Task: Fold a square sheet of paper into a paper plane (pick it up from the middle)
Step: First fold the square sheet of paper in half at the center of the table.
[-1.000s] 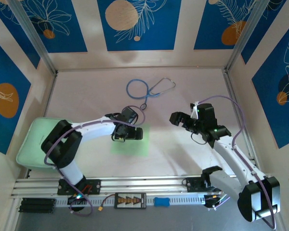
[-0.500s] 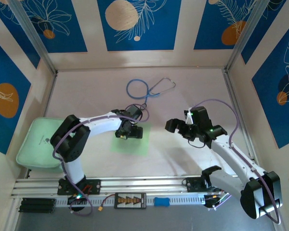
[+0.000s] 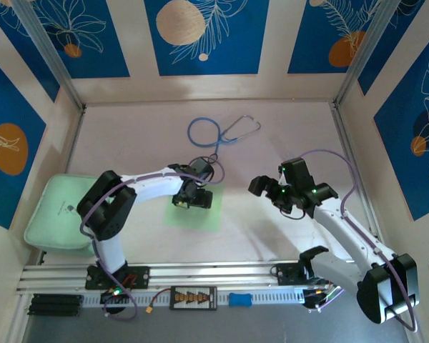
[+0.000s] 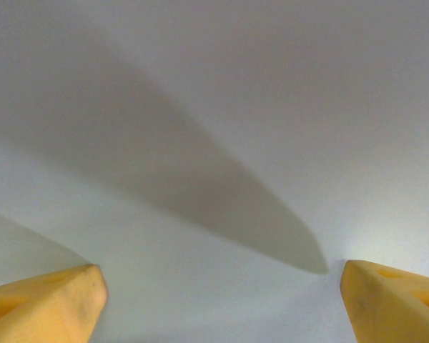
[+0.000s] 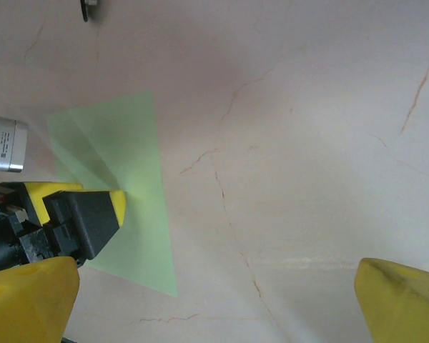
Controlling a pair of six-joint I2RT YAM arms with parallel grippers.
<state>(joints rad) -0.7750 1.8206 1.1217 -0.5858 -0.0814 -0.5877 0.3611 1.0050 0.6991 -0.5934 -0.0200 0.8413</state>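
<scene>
Green sheet of paper (image 3: 196,218) flat, left of frame centre, square outline. On its upper edge: left gripper (image 3: 191,196), jaws spread. Right of centre: right gripper (image 3: 270,191), jaws spread, empty. Folding judged hardly begun; nearly all creases outstanding.

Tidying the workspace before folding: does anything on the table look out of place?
Only the blue-tubed stethoscope lying beyond the thin pale green square sheet of paper: it has no part in folding. The sheet looks untorn.
</scene>
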